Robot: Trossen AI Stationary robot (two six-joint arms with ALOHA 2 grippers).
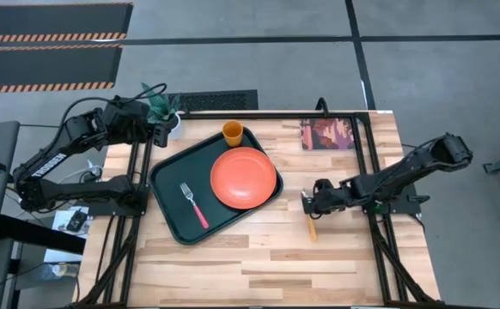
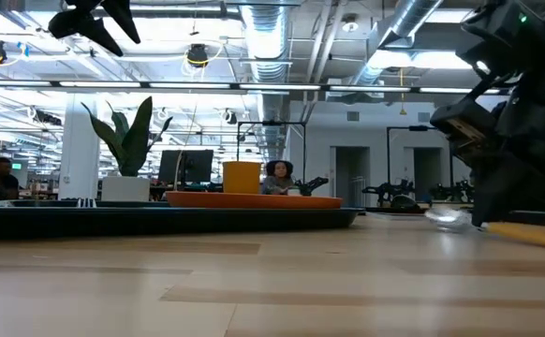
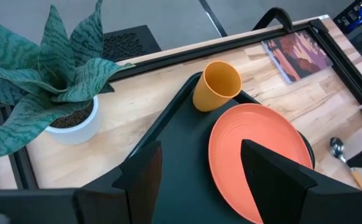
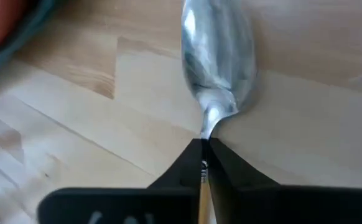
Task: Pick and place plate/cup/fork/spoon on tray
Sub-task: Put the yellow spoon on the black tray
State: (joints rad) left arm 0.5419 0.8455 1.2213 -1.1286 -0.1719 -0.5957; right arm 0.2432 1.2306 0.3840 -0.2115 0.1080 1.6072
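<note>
Right claw (image 1: 308,203) low on the bench (image 1: 259,257), just right of the tray (image 1: 168,184); its fingers sit around the spoon (image 4: 217,59) at the neck, silvery bowl lying on the wood just ahead of the tips, orange-yellow handle running back under the claw; spoon on the bench, apart from the tray; plate (image 1: 243,178) sits on the tray's right half, partly over its rim; cup (image 1: 232,132) upright on the tray's far corner, just beside the plate; fork (image 1: 193,204) lies flat on the tray, left of the plate; left claw (image 3: 199,180) spread, hanging over the tray's far-left end near the potted plant (image 1: 162,110); picture card (image 1: 327,134) at the bench's far right edge.
</note>
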